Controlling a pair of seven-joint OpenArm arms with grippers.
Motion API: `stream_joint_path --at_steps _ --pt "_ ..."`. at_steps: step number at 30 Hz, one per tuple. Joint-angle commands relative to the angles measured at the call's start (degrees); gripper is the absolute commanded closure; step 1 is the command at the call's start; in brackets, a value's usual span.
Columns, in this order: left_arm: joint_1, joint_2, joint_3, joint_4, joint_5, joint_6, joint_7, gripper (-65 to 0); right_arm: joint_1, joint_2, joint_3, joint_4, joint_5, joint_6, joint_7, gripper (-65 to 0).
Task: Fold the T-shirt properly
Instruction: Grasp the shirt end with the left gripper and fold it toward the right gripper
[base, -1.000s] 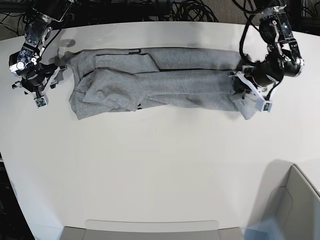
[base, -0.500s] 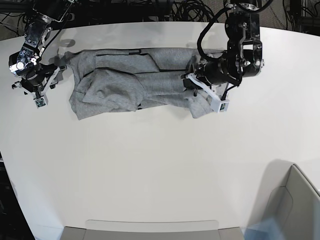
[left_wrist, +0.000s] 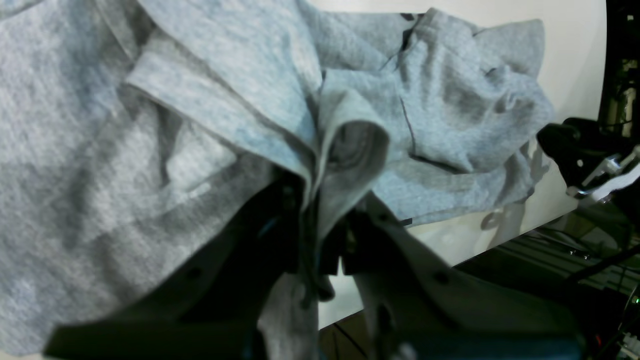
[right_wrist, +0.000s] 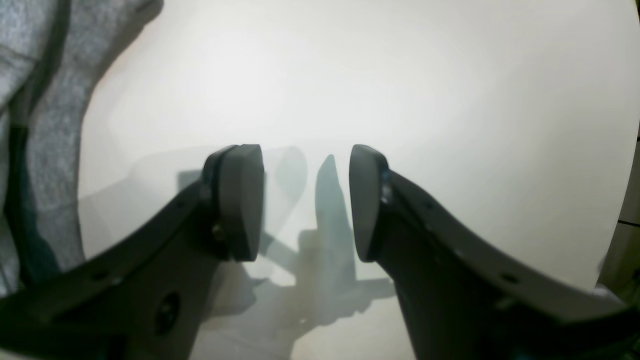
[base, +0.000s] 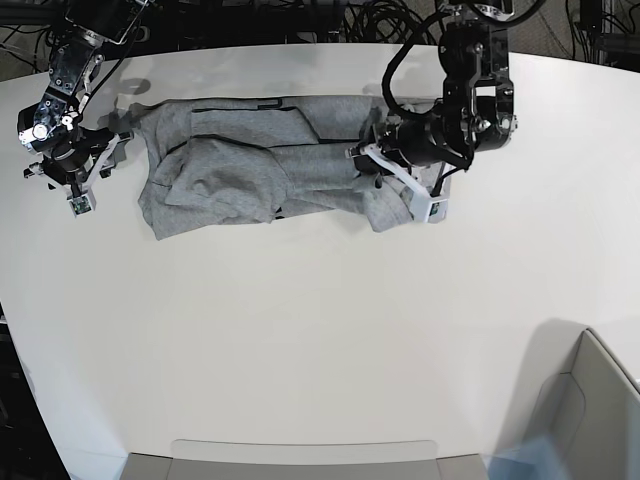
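The base camera looks steeply down from high above the white surface (base: 300, 330), taking in both arms. Each wrist camera rides just behind its own gripper, looking forward past the jaws from very close. All three share the grey T-shirt (base: 250, 165); the right wrist view catches only its edge (right_wrist: 35, 100).

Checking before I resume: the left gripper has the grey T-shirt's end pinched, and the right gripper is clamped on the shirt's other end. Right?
Not quite. The right gripper holds nothing: the right wrist view shows its jaws apart over bare table, beside the T-shirt. The left gripper does pinch the shirt's end.
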Motion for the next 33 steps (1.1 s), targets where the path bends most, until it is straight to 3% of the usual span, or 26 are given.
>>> stream_joint_path --at_steps 1,5,8,11,14,19,22,26,28,33 --pt "-0.6 0.1 0.2 0.3 -0.8 0.7 0.5 0.0 0.8 0.9 0.1 0.7 0.3 0.9 0.9 -27.9" --pt "-0.6 0.2 0.3 -0.6 -1.0 0.7 0.5 0.0 0.8 0.9 0.1 0.7 0.3 0.9 0.9 -27.9" --pt "-0.5 0.7 0.2 -0.4 -1.1 0.7 0.5 -13.9 0.8 0.8 0.1 0.7 0.3 0.9 0.9 -27.9" --pt "-0.6 1.9 0.0 -0.1 -1.2 0.7 0.5 -22.6 0.9 0.8 0.1 0.7 0.3 0.9 0.9 -27.9" --pt "-0.6 3.6 0.1 2.3 -2.3 0.2 0.5 -20.2 0.9 0.8 0.1 0.7 0.3 0.9 0.9 -27.9" --pt "-0.7 3.7 0.0 3.3 -14.6 0.2 0.5 -15.8 1.3 0.8 0.1 0.7 0.3 0.9 0.9 -27.9" --pt "-0.7 1.7 -0.5 3.3 -19.1 0.6 0.5 -11.1 1.3 0.8 0.1 0.7 0.3 0.9 0.9 -27.9" --pt "-0.5 -1.8 -5.4 3.4 -19.3 0.7 0.5 0.0 1.3 0.8 0.1 0.7 0.3 0.9 0.9 -27.9" --pt "-0.3 -2.5 -9.2 3.1 -19.1 0.9 0.5 0.0 1.3 0.8 0.1 0.7 0.3 0.9 0.9 -27.9" --pt "-0.3 -4.2 -8.9 1.6 -19.0 9.4 0.5 0.0 1.2 0.8 0.1 0.7 0.3 0.9 0.9 -27.9"
